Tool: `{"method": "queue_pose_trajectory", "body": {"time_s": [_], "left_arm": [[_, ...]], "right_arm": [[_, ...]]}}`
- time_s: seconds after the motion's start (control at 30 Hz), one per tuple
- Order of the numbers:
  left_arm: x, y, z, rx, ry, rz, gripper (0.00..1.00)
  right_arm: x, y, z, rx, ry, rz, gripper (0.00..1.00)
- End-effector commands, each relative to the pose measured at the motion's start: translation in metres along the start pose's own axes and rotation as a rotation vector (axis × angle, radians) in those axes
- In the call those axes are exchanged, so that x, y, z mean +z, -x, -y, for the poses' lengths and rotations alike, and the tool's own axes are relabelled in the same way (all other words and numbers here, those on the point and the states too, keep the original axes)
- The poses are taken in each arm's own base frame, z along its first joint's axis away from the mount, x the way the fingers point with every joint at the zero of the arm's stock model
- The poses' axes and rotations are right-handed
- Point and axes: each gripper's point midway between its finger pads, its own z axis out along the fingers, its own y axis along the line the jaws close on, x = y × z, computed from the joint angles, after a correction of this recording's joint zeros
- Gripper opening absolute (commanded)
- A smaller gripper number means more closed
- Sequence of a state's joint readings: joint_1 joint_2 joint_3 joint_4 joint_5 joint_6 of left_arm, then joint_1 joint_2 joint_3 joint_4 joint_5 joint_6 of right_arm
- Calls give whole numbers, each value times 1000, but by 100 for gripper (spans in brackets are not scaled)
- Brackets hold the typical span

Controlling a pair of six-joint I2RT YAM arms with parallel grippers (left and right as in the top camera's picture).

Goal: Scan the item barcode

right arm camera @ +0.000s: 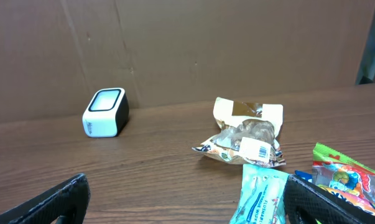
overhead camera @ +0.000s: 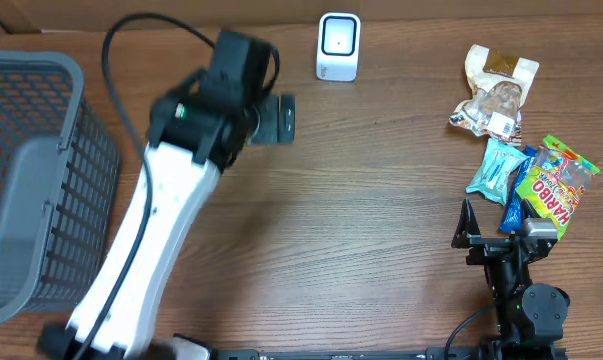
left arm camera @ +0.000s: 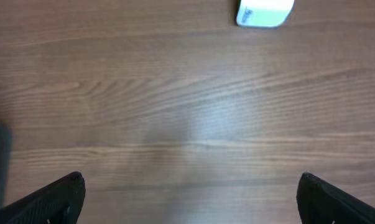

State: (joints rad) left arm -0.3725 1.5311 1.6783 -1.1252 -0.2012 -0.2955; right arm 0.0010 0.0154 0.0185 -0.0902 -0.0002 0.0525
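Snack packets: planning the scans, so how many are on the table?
4: cookie bag at right rear; nearer, teal packet, Haribo bag, blue packet between them; more may be hidden.

White scanner [overhead camera: 338, 46] stands upright; snack packets [overhead camera: 499, 168] (one Haribo) lie flat.

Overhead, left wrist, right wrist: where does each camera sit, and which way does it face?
Overhead: above the table, facing straight down; left arm and right arm both show.
Left wrist: on the left arm, facing down at bare wood; the open left gripper frames the bottom.
Right wrist: low by the table, facing level toward the cardboard wall; the open right gripper shows below.
Shared: the white scanner appears in all three.
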Motion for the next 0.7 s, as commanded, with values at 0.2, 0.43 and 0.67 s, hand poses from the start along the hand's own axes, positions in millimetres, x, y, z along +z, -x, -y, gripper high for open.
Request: {"method": "queue_pose_trajectory", "body": {"time_s": [0.2,0.43,0.67], "left_arm": [[3,-35,-99,-196,57,271,100],[-21,-66,-84,285,-29,666,100],[-26,-97,-96,319,95,863,100]], "right_arm": [[0,-1,-1,7,7,8,100],[0,-1,-1,7,7,8,100],[0,-1,-1,6,7,8,100]]}}
